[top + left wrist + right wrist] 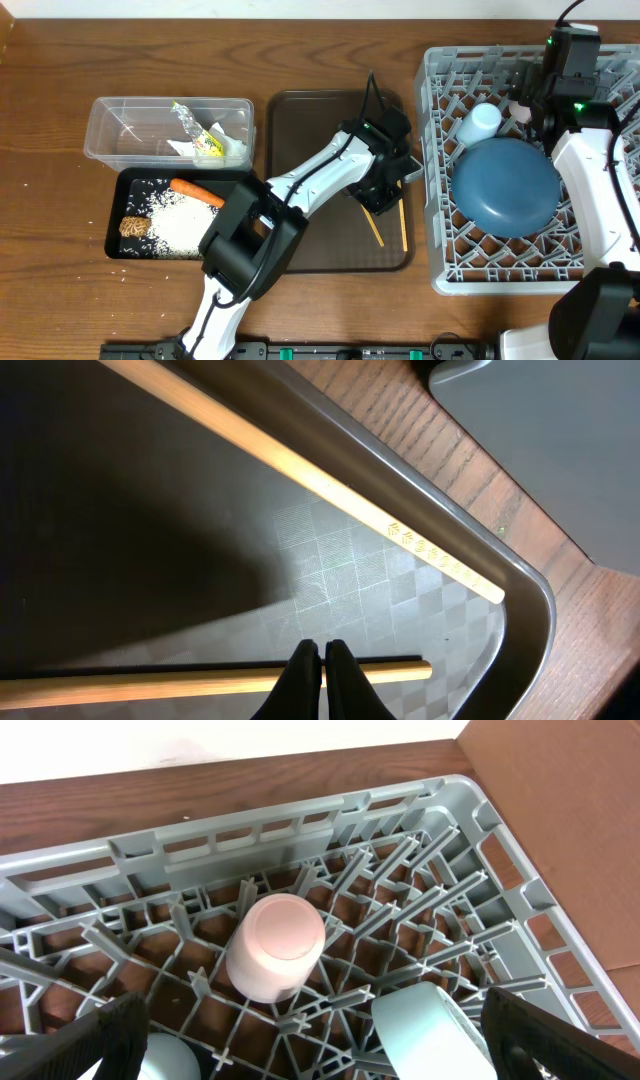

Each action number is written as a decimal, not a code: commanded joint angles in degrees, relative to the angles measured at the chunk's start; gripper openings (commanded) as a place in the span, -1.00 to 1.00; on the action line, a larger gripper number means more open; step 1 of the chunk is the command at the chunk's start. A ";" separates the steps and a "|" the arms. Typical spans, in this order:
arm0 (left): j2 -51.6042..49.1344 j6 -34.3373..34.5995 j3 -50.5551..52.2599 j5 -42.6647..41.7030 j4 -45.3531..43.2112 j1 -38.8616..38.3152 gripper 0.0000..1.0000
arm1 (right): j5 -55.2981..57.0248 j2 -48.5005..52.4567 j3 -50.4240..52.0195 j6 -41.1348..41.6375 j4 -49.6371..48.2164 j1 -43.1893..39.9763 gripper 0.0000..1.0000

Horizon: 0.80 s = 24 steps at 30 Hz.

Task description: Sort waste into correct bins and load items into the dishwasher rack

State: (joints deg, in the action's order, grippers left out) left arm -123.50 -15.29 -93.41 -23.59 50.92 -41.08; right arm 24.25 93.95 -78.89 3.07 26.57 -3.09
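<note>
A brown wooden bench (330, 50) carries the whole set-up. At far left, the clear tub (120, 135) holds the silver-yellow wrapper (200, 135) and white paper (232, 148). Just near of it, the black tray (112, 215) holds the carrot (196, 191), brown lump (134, 227) and rice (180, 225). At right, the grey dishwasher rack (440, 270) holds the dark blue plate (505, 188), the light blue cup (480, 122) and the pinkish-white cup (275, 945). The two chopsticks (403, 225) lie on the brown serving tray (300, 130) in the centre. By this layout, loading the chopsticks is the step in hand. The left fingers (312, 668) are pressed together, tips at the nearer chopstick (150, 685), with nothing seen between them. The right fingers (95, 1045) are spread wide over the rack's far side and hold nothing. The next move probably requires the left fingers to part, straddle one chopstick across its width, pinch it and carry it right to the rack.
</note>
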 commanded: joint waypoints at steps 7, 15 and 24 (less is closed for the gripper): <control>-2.16 -0.63 -1.55 1.25 1.14 1.77 -0.88 | 0.79 -0.31 -0.15 1.16 0.09 -0.09 0.99; -2.91 -4.85 -2.73 2.64 -2.60 2.51 -0.88 | 0.79 -0.31 -0.15 1.16 0.09 -0.11 0.98; -7.41 -4.81 -6.84 5.53 4.96 2.05 -0.88 | 0.79 -0.31 -0.15 1.16 0.07 -0.09 0.98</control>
State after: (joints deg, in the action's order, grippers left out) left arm -129.05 -19.14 -97.69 -21.02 52.95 -38.89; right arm 24.25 93.95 -78.89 3.09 26.57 -3.09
